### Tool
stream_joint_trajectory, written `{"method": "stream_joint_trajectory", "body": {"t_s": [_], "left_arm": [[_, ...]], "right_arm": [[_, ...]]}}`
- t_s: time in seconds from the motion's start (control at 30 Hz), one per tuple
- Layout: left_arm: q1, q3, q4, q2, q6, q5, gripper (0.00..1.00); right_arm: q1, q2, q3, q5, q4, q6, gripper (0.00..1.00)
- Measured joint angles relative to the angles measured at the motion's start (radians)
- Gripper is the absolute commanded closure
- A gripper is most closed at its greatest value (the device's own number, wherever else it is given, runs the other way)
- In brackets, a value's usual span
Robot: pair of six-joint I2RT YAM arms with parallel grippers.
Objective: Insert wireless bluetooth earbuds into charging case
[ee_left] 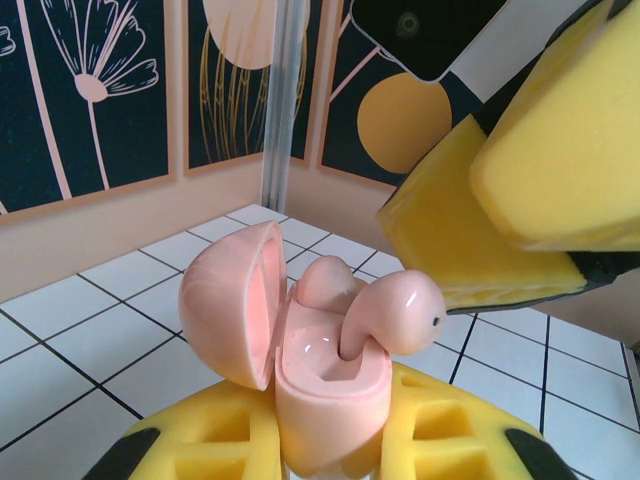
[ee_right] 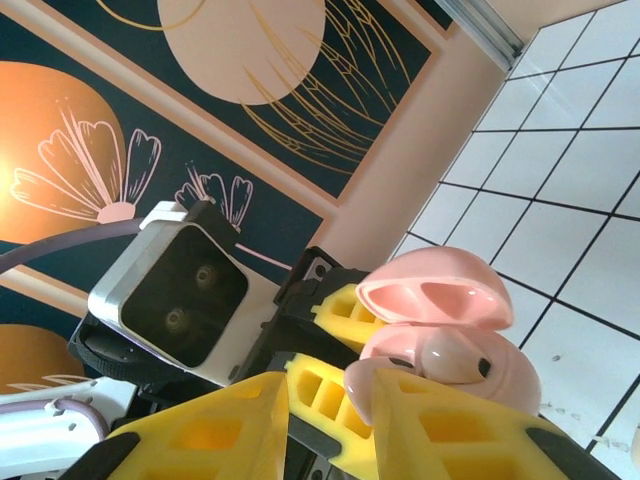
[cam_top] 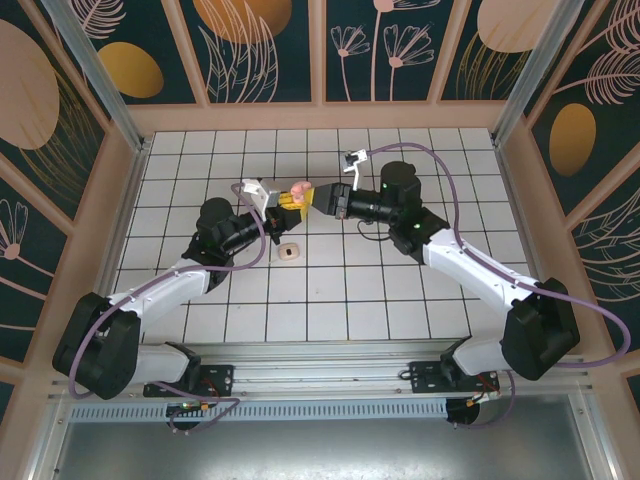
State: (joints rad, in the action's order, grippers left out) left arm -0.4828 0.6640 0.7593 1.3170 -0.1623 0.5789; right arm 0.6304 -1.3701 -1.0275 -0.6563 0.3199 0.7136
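The pink charging case [ee_left: 330,395] is held upright, lid open to the left, with my left gripper [ee_left: 330,445] shut on its body. One earbud [ee_left: 405,312] stands with its stem in the near slot and its head sticking out. A second earbud [ee_left: 328,280] sits low in the far slot. My right gripper [ee_right: 330,420] is open with a narrow gap, and its yellow fingers [ee_left: 480,230] hover just above the raised earbud. From above, the case [cam_top: 298,189] is between the left gripper [cam_top: 285,199] and the right gripper [cam_top: 317,200].
A small pale beige piece with a dark spot [cam_top: 289,251] lies on the white tiled floor [cam_top: 380,290], below the grippers; what it is I cannot tell. Wooden-framed patterned walls [cam_top: 320,50] enclose the floor on three sides.
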Motion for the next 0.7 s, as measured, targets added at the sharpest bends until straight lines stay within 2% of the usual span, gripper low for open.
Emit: {"method": "stream_joint_trajectory", "body": {"t_s": [0.7], "left_arm": [[0.000,0.000,0.000,0.000,0.000,0.000,0.91]], "right_arm": [[0.023,-0.037,-0.018,0.000,0.021,0.000,0.73]]}}
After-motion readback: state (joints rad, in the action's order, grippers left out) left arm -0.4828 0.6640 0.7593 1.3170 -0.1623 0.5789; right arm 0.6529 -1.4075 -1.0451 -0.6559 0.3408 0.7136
